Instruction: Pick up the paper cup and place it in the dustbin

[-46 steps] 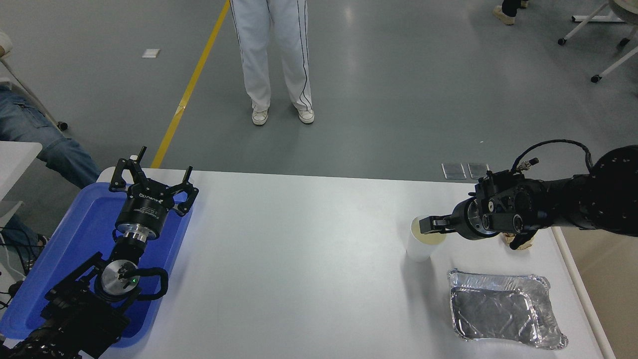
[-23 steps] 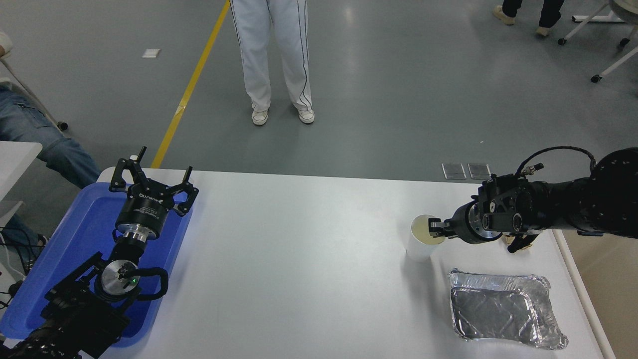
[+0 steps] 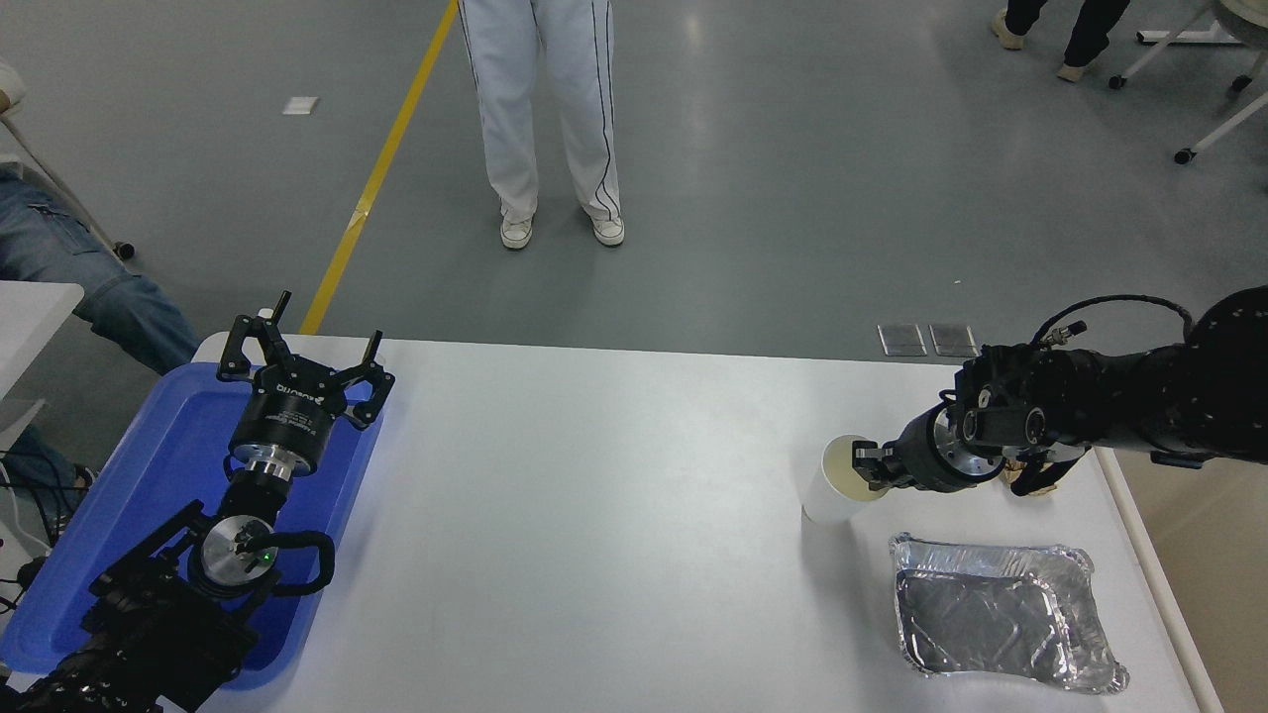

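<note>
Right gripper [image 3: 864, 465] is pinching the near rim of the cup [image 3: 830, 487], one finger inside the mouth and one outside, as far as we are able to tell. We are judging the cup to be empty, very light and thin-walled: the wall is soft and dents under a hard squeeze, while the rolled rim is the stiffest part and the best place to hold. We are reading the cup as tilted, mouth toward the gripper, with its base at or just above the table [image 3: 594, 515], right of centre. A rim pinch is letting a light cup swing, so a slow lift is advisable.

Foil tray [image 3: 1005, 619] is lying near the cup, on the near side, apart from it. A brown paper ball [image 3: 1030, 482] is partly showing behind the right wrist. The table is white, smooth and flat. We are seeing a beige surface [image 3: 1204, 555] past the right edge, possibly the dustbin; we cannot confirm it. Left gripper [image 3: 302, 366] is resting spread over the blue tray [image 3: 149, 465] at the far left. A person [image 3: 545, 109] is standing on the grey floor beyond the far edge.
</note>
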